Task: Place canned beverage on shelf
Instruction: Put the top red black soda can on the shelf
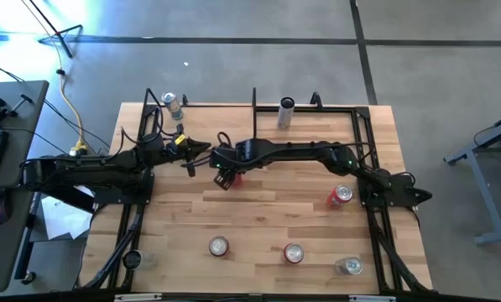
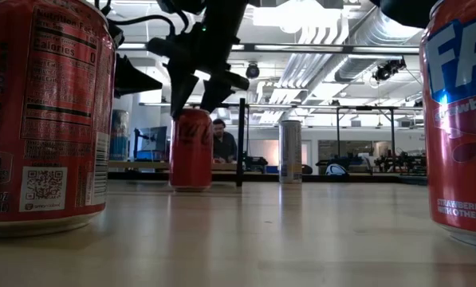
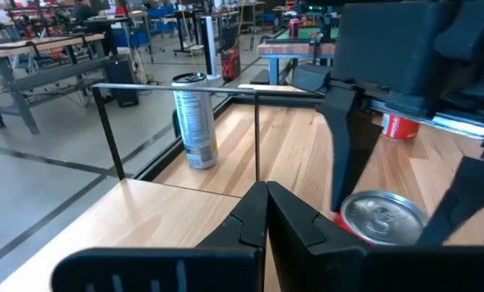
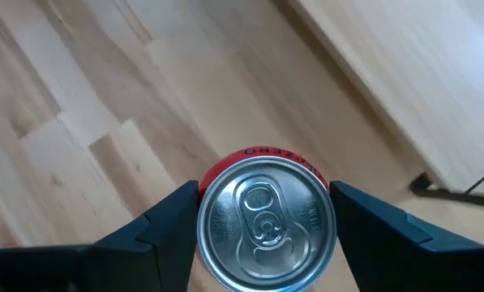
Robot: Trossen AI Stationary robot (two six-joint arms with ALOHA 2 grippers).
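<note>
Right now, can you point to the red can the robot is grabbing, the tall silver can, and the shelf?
red can (image 4: 266, 219), right wrist view, silver lid.
tall silver can (image 3: 194, 122), left wrist view, side wall.
shelf (image 1: 317, 126), high view, bare board.

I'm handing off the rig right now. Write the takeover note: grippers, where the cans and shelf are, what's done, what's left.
Right gripper: open, fingers on either side of the upright red can on the tabletop in front of the shelf; not closed on it, can not lifted.
Left gripper: shut, empty, waiting beside that can.
On the shelf: one silver can and another can at its left end.
On the table: a red can near the right arm, and three cans along the near edge.
Left: close on the red can, lift it, set it on the shelf.
</note>
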